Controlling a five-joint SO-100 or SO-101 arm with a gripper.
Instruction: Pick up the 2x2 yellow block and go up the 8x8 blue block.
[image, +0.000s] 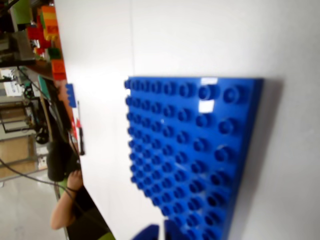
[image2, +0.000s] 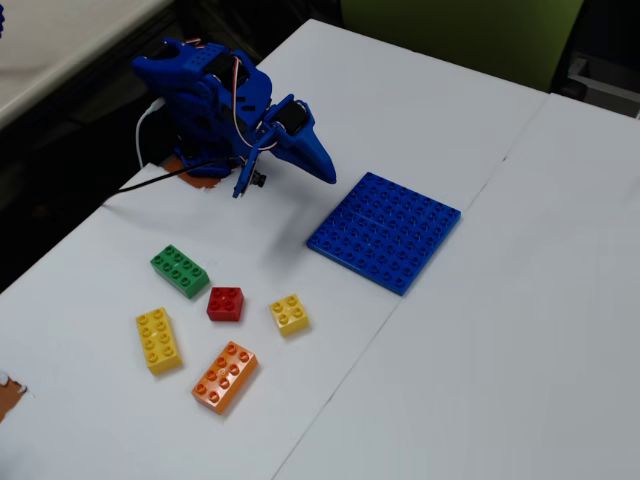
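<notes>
The small 2x2 yellow block (image2: 289, 314) lies flat on the white table, to the right of a red brick in the fixed view. It does not show in the wrist view. The 8x8 blue block (image2: 385, 231) lies flat farther right and fills the middle of the wrist view (image: 190, 155). My blue arm sits folded at the back left. Its gripper (image2: 325, 170) hangs shut and holds nothing, just left of the plate's far corner and well away from the yellow block. Only the two blue fingertips show at the wrist view's bottom edge (image: 161, 232), with a thin slit between them.
Near the yellow block lie a red brick (image2: 226, 303), a green brick (image2: 180, 271), a long yellow 2x4 brick (image2: 158, 340) and an orange brick (image2: 225, 376). A table seam (image2: 440, 240) runs diagonally. Beyond the table edge are a person's arm (image: 67, 200) and stacked bricks (image: 47, 25).
</notes>
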